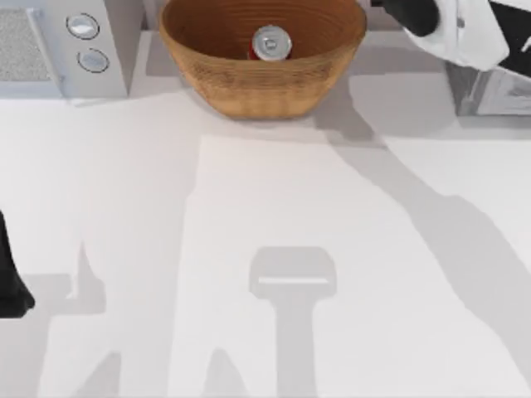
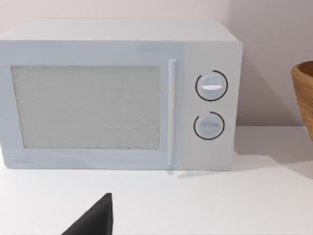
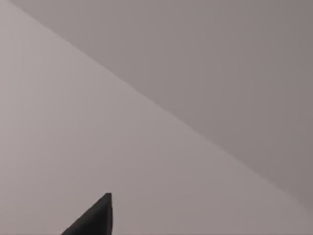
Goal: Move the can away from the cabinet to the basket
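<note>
The can [image 1: 271, 43] stands upright inside the basket [image 1: 249, 87] at the back middle of the table, its silver top up and a bit of red side showing. The basket's rim [image 2: 304, 93] also edges into the left wrist view. The cabinet [image 1: 498, 95] sits at the back right, partly covered by my right arm [image 1: 452, 25], which hangs high between cabinet and basket. My left arm [image 1: 12, 286] is parked at the table's left edge. A dark part of my left gripper [image 2: 93, 220] shows in its wrist view, and a dark part of my right gripper [image 3: 93, 220] in the other.
A light grey appliance [image 1: 58, 46] with two round knobs [image 2: 211, 105] stands at the back left, close beside the basket. The right wrist view faces plain grey surfaces. Arm shadows lie across the white tabletop [image 1: 265, 249].
</note>
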You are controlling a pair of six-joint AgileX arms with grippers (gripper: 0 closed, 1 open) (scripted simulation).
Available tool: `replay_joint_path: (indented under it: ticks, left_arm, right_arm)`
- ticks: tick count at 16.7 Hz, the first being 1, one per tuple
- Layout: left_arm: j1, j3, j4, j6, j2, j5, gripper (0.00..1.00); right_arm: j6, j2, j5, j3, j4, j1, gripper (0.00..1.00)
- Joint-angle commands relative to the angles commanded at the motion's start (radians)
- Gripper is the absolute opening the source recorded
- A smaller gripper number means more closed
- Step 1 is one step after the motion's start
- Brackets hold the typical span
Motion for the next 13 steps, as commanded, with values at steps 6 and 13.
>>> replay_joint_path:
  ticks: [6, 13]
  left_arm:
    - [0.000, 0.000, 0.000, 0.000, 0.000, 0.000, 1.00]
    - [0.000, 0.000, 0.000, 0.000, 0.000, 0.000, 1.00]
  right_arm:
    - [-0.007, -0.726, -0.172, -0.579, -0.109, -0.168, 1.00]
    - [-0.013, -1.584, -0.388, -1.280, -0.243, -0.377, 1.00]
